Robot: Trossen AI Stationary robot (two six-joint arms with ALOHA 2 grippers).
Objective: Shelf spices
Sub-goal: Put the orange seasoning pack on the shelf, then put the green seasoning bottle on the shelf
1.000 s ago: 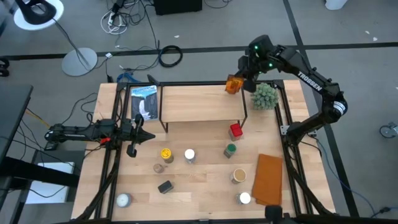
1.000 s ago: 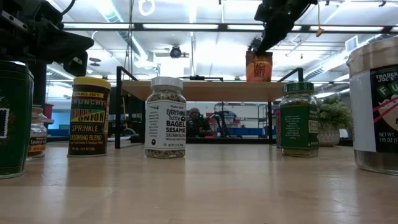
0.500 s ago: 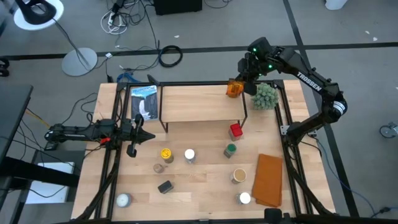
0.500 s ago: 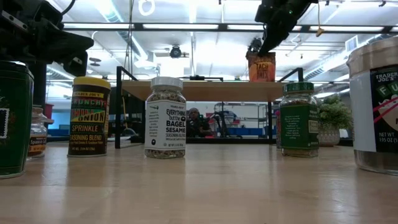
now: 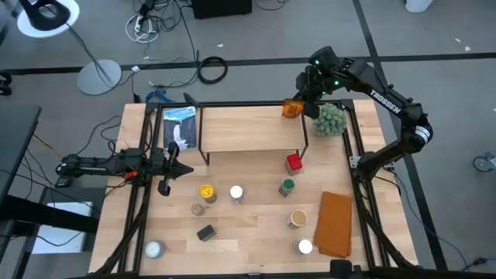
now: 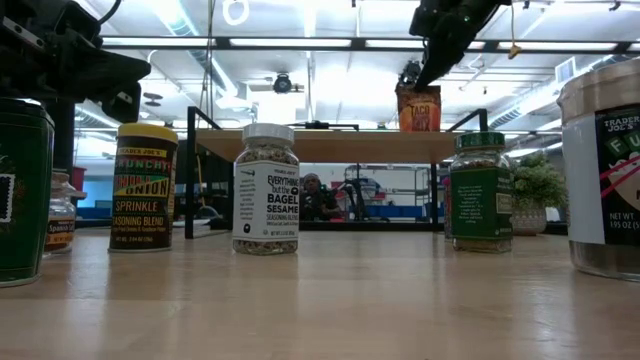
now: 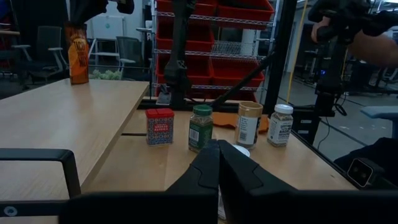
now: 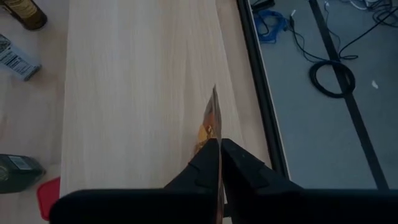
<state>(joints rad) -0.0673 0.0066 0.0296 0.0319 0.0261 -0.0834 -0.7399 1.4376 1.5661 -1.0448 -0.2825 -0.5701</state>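
An orange spice packet [image 5: 291, 108] stands at the far right corner of the light-wood shelf [image 5: 248, 128], and my right gripper [image 5: 304, 97] is shut on it from above. The low view shows the packet [image 6: 418, 108] upright with its bottom at the board. Lying on the table in front of the shelf are a red box [image 5: 294, 163], jars with green [image 5: 287, 187], white [image 5: 236, 194], yellow [image 5: 207, 191] and brown [image 5: 297, 219] lids, and a dark tin [image 5: 205, 232]. My left gripper [image 5: 186, 169] waits shut, well above the table at its left. My right gripper [image 8: 220, 149] pinches the packet's thin top edge [image 8: 213, 118] between its two fingers, coming from above and pointing down. The packet stands upright below the fingers, its bottom edge [image 6: 418, 129] on or just above the shelf board; I cannot tell which.
A green spiky plant [image 5: 328, 118] stands just right of the shelf, close under my right arm. An orange-brown cloth [image 5: 335, 223] lies at the near right, a pale ball [image 5: 153, 249] at the near left. A dark booklet [image 5: 180, 126] lies left of the shelf.
My right gripper has come down a little with the packet, which hung tilted above the shelf's far right corner a second ago and now stands more upright at the board. The left arm has kept still.
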